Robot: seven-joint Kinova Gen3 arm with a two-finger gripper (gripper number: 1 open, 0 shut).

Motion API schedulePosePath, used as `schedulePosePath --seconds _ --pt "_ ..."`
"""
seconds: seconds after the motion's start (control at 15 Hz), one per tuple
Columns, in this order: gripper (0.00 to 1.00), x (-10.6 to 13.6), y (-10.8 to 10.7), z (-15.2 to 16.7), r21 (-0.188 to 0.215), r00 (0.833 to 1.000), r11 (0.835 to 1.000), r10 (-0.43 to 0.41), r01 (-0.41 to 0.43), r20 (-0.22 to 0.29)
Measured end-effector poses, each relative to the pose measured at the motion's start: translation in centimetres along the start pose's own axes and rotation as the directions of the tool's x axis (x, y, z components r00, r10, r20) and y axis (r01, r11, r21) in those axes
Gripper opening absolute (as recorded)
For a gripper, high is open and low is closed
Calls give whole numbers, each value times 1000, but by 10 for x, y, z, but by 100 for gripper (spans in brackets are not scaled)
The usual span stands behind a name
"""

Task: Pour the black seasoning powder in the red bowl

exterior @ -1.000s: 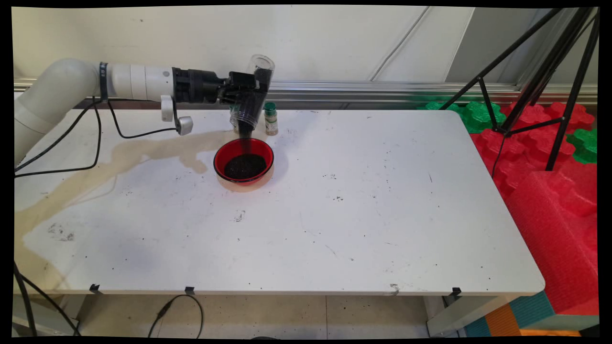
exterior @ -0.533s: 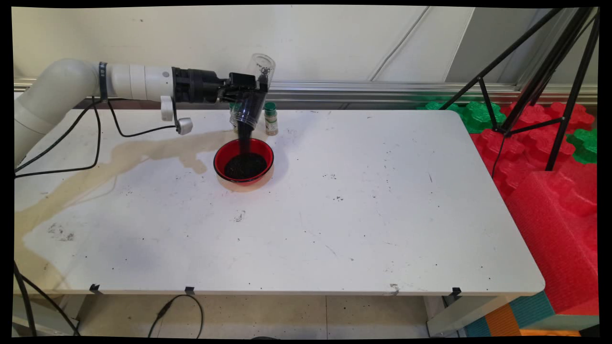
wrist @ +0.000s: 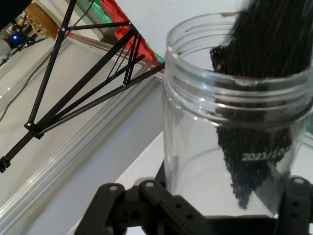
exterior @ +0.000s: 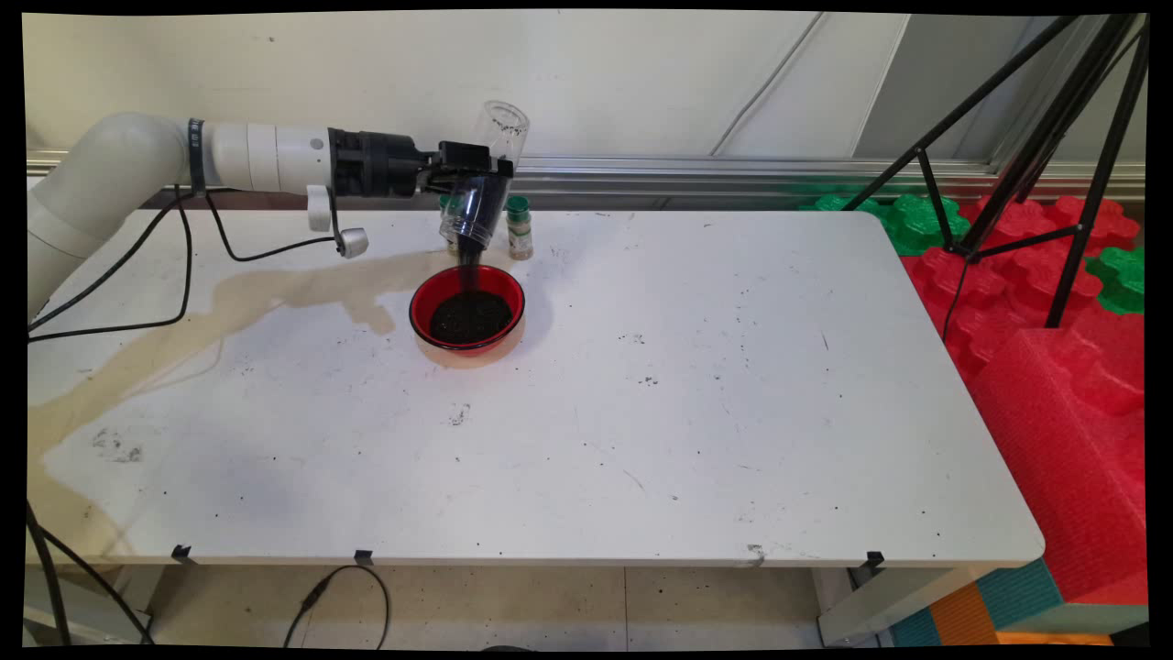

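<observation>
Clamped in the end effector [exterior: 484, 172]: clear jar [exterior: 486, 179], tilted mouth-down, spilling dark grains [exterior: 470, 314] into red bowl [exterior: 467, 310] directly below on table [exterior: 641, 412].

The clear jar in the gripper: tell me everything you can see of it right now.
The clear jar is a see-through plastic cylinder with a threaded, lidless mouth and faint white printed digits on its wall. The gripper clamps its middle. It is tipped mouth-down above the red bowl, not touching it. Dark granules slide out in a thick stream onto the dark heap in the bowl. Its upper end looks nearly empty.
</observation>
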Motion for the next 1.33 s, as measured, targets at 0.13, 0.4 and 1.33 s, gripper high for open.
schedulePosePath --seconds 0.13,0.4,1.33 --pt "0 0 -1 0 2 1000 1000 13 -13 0" --pt "0 1 -2 -1 7 999 999 37 -37 1" --pt "0 2 -6 -5 24 990 989 143 -143 10"
